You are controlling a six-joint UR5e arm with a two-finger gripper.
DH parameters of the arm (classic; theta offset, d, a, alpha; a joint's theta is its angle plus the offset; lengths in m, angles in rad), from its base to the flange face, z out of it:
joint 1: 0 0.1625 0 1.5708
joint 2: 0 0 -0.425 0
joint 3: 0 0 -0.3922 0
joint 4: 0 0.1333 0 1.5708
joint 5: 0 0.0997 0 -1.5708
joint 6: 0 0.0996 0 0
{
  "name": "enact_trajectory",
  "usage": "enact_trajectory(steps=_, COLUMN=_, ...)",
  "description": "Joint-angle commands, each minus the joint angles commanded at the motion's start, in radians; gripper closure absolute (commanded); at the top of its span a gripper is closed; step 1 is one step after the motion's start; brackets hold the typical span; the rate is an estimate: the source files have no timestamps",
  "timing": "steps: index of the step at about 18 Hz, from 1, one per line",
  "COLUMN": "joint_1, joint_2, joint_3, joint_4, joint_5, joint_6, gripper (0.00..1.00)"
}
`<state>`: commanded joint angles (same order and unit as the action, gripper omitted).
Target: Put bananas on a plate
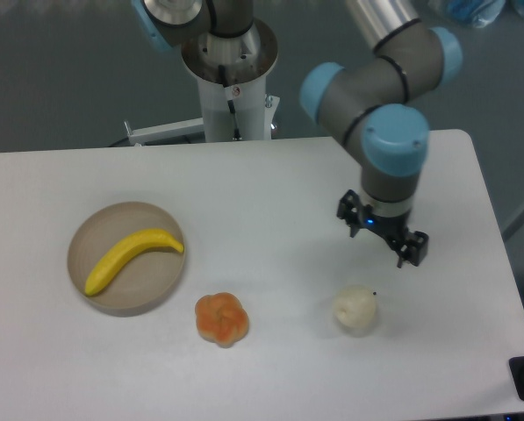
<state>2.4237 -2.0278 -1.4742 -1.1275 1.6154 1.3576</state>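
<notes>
Camera view from above and in front: the broad white rectangular desk (262,175) is lying under everything, and the grey-and-blue jointed robot arm (376,96) is reaching down over its right part from a white pedestal base (233,83) at the far edge. The black two-finger tool (383,231) is hanging at the end of the arm, above the desk surface and touching nothing; its two fingers are standing apart with nothing between them.

Far to the left of the tool, and slightly nearer the camera, the round shallow beige-tan plate (153,285) is sitting on the desk. The curved, smooth bright-yellow banana (130,258) is lying inside that plate, resting across its floor with one end pointing towards the tool's side and the other angling down to the near-left rim. The banana is well apart from the tool.

Below and to the left of the tool, just beside the plate's near-right rim, the orange lobed fruit (221,318) is resting on the desk. Nearest the tool, a little below it and slightly left, the whitish round fruit (355,310) is sitting on the desk, not touching the fingers.
</notes>
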Motion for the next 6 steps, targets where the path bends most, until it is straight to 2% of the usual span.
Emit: enact_trajectory(steps=6, joint_1=-0.003, joint_2=-0.015, joint_3=0.018, joint_4=0.000, joint_5=-0.012, joint_6=0.000, gripper=0.00)
